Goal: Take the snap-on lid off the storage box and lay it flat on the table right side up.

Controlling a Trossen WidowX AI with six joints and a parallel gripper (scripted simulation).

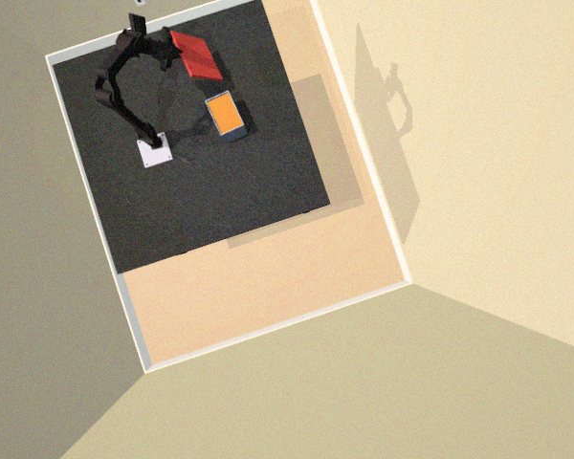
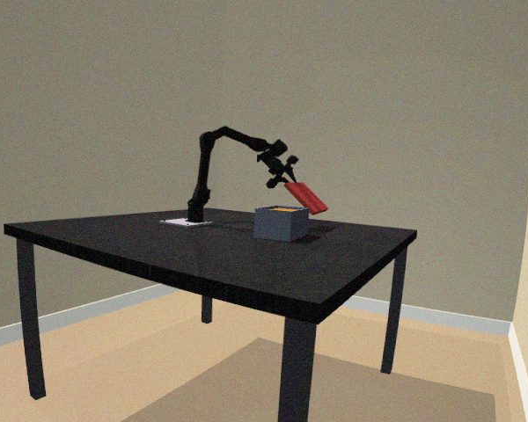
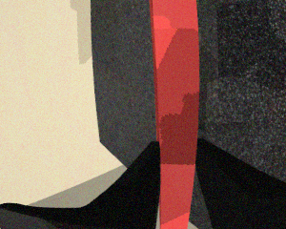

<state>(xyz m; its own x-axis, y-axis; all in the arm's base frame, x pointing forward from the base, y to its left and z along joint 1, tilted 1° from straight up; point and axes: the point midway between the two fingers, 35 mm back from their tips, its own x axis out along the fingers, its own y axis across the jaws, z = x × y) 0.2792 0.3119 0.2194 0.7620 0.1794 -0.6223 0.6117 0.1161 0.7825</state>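
Observation:
The red lid (image 1: 196, 54) (image 2: 306, 197) (image 3: 175, 102) is off the box and hangs in the air, tilted steeply with its far end down. My gripper (image 1: 172, 45) (image 2: 288, 181) (image 3: 176, 148) is shut on the lid's upper edge; in the wrist view the lid shows edge-on between the two dark fingers. The blue-grey storage box (image 1: 226, 119) (image 2: 280, 223) stands open on the black table (image 1: 203, 197) (image 2: 237, 267), its orange inside showing. The lid is held above the table just behind and beside the box, apart from it.
The arm's white base plate (image 1: 154, 153) (image 2: 185, 222) sits on the table left of the box. The table's back edge lies close behind the held lid. The table's shadow (image 2: 327, 395) lies on the floor.

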